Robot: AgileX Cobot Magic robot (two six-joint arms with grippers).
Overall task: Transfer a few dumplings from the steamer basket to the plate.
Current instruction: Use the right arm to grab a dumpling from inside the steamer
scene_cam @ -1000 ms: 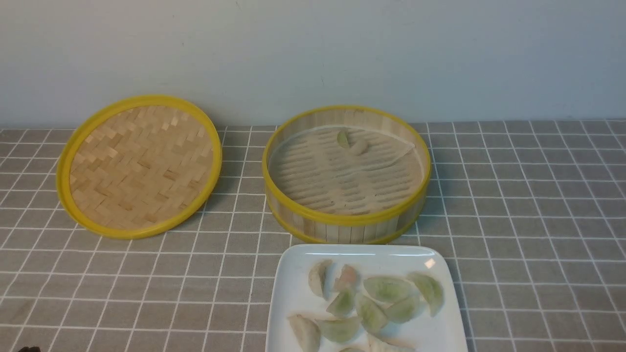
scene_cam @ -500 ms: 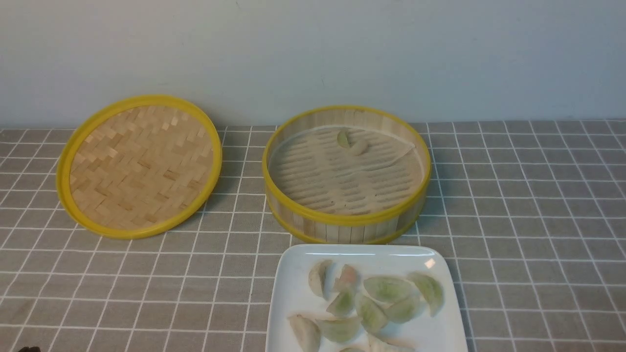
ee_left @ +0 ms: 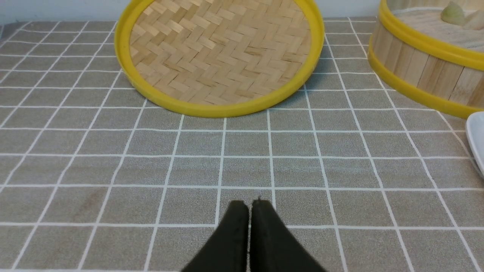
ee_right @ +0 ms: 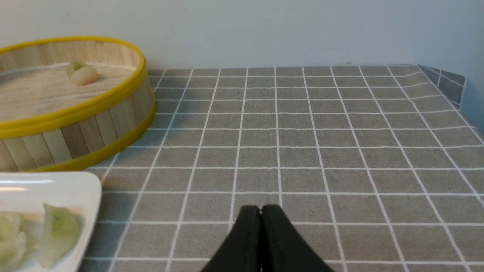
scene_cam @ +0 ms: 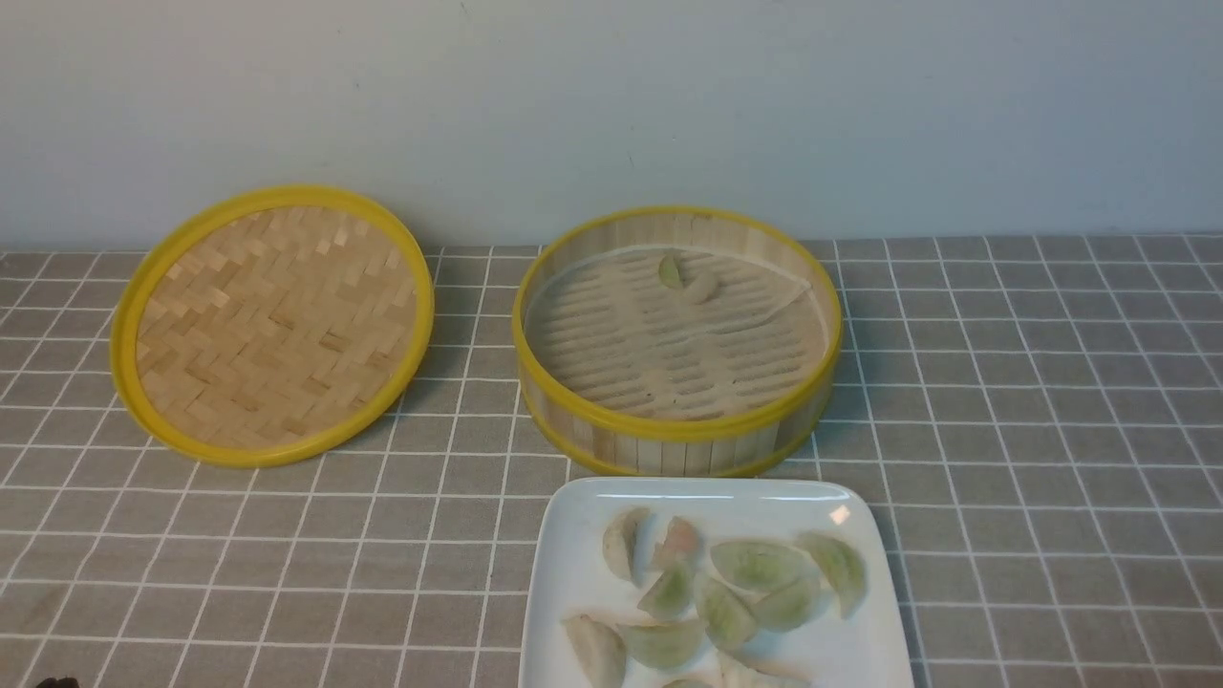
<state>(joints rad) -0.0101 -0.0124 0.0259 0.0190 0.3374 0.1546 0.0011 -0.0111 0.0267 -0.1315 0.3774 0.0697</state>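
Note:
The bamboo steamer basket stands at the middle of the table. Two dumplings lie against its far wall, one greenish, one whitish, and they show too in the right wrist view. In front of it the white square plate holds several dumplings, pale green, whitish and pinkish. My left gripper is shut and empty, low over the cloth, in front of the lid. My right gripper is also shut and empty, over the cloth to the right of the plate. Neither shows its jaws in the front view.
The flat woven lid with its yellow rim leans at the back left against the wall. A grey checked cloth covers the table. The wall closes off the far side, and the cloth turns up at the far right corner.

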